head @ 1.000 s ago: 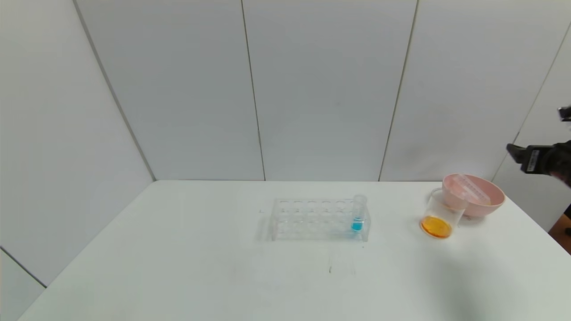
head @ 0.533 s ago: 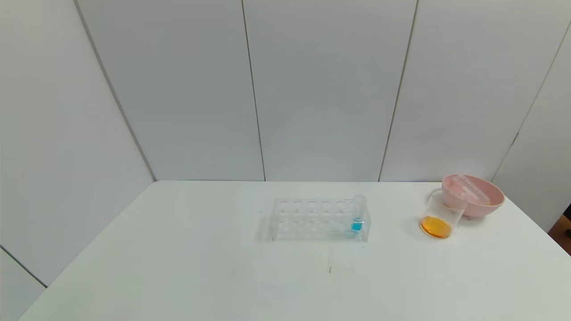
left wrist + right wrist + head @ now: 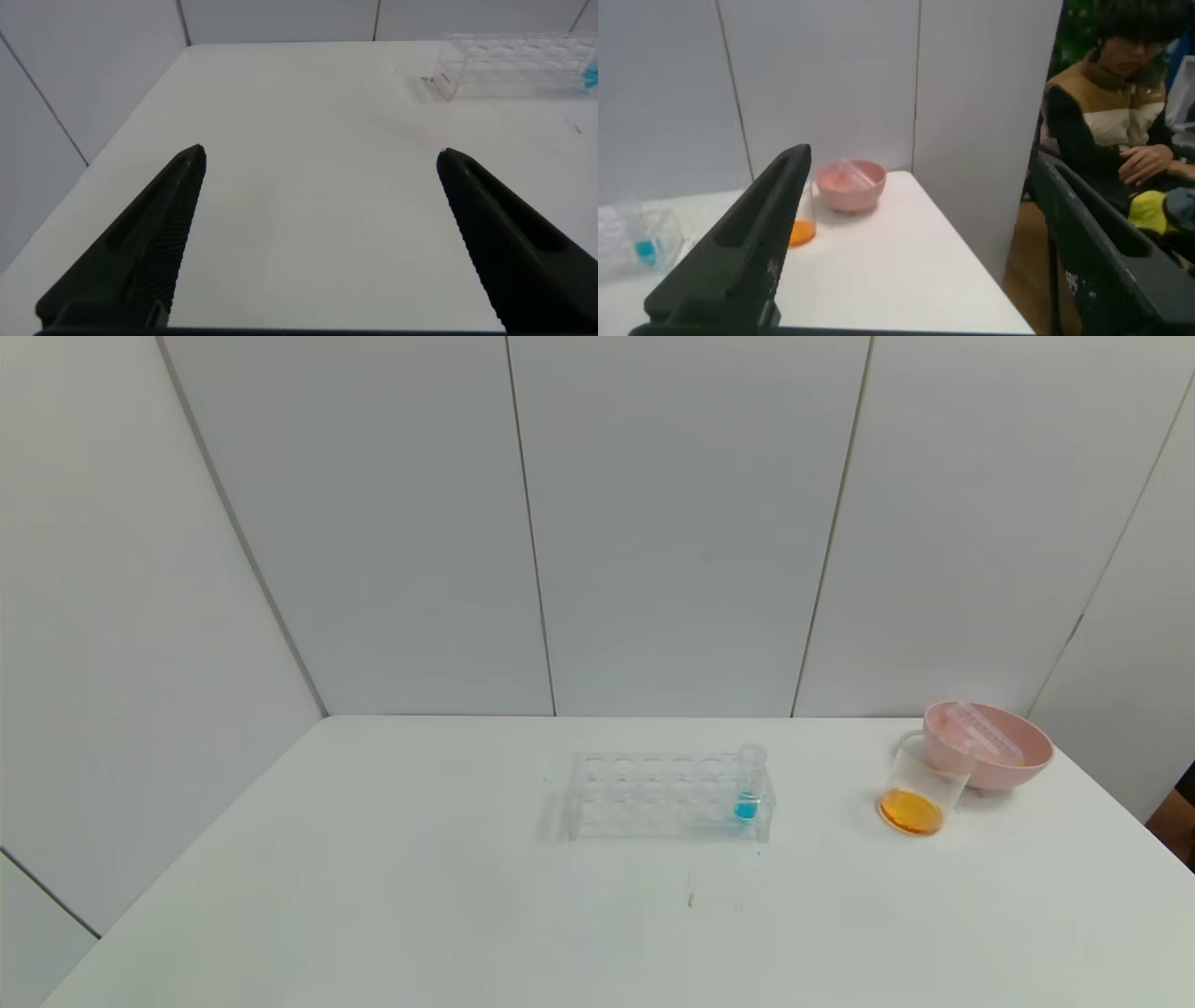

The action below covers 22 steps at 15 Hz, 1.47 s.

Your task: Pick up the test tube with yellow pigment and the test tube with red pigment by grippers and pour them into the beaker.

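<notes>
The beaker [image 3: 913, 793] stands at the table's right with orange liquid in its bottom, and shows again as the beaker [image 3: 801, 229] in the right wrist view. Clear test tubes [image 3: 980, 728] lie in the pink bowl [image 3: 1013, 765] behind it; no yellow or red tint shows, so I cannot tell them apart. My right gripper [image 3: 922, 154] is open and empty, at the table's near right part, out of the head view. Open and empty too, my left gripper [image 3: 321, 154] hangs over the table's near left part.
A clear tube rack [image 3: 667, 793] sits mid-table with one blue-tipped tube [image 3: 749, 784] at its right end. The rack [image 3: 514, 65] shows far off in the left wrist view. A seated person [image 3: 1120, 121] is beyond the table's right side.
A second ago my right gripper showed at the head view's right edge above the bowl; it has since drawn back toward the near side, out of that view. Nothing on the table moved.
</notes>
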Each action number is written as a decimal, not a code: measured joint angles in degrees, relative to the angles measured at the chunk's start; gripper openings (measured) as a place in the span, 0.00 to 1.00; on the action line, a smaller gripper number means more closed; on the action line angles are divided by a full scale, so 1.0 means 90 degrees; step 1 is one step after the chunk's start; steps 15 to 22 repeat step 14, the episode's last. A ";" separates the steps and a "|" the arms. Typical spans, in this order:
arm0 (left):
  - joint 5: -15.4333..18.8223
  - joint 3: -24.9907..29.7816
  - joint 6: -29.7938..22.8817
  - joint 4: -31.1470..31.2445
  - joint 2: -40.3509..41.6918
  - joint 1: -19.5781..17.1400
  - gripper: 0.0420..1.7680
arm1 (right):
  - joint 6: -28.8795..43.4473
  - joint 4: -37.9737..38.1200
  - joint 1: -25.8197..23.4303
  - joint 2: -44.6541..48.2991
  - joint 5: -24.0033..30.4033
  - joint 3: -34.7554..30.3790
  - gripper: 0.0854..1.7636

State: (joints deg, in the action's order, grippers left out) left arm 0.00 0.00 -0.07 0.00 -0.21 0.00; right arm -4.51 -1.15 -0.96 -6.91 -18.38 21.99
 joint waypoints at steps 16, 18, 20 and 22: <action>0.0000 0.0000 0.0000 0.0000 0.0000 0.0000 1.00 | 0.0161 0.0150 0.0095 0.0771 0.2158 -0.2438 0.96; 0.0000 0.0000 0.0000 0.0000 0.0000 0.0000 1.00 | 0.0161 0.0150 0.0095 0.0771 0.2158 -0.2438 0.96; 0.0000 0.0000 0.0000 0.0000 0.0000 0.0000 1.00 | 0.0161 0.0150 0.0095 0.0771 0.2158 -0.2438 0.96; 0.0000 0.0000 0.0000 0.0000 0.0000 0.0000 1.00 | 0.0161 0.0150 0.0095 0.0771 0.2158 -0.2438 0.96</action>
